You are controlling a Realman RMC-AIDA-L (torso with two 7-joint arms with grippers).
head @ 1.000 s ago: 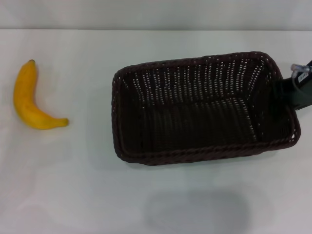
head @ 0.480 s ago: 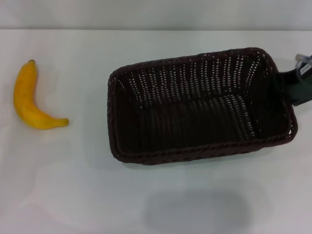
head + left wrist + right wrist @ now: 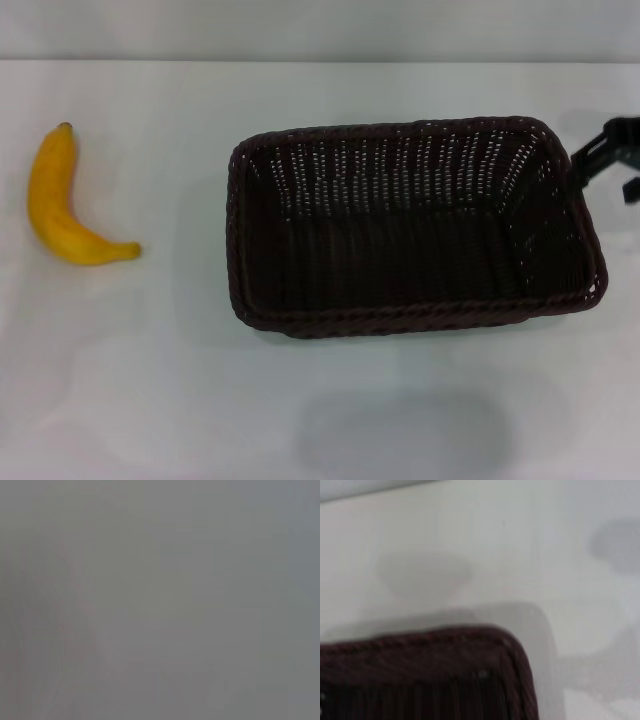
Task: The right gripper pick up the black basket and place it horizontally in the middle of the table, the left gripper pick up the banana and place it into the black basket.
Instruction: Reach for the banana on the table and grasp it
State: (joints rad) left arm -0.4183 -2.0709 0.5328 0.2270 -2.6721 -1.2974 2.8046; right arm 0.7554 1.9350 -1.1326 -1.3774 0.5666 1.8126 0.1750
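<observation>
One arm shows at this moment: the right gripper (image 3: 608,160) sits at the right edge of the head view, just off the short end of the black basket (image 3: 410,225), its fingers spread and gripping nothing. The basket lies lengthwise across the centre-right of the table (image 3: 150,380), so the placing step looks done, while the banana (image 3: 62,200) rests untouched at the left edge, well apart from the basket. The next move probably belongs to the left gripper, which is out of sight and must reach the banana and close across its body.
</observation>
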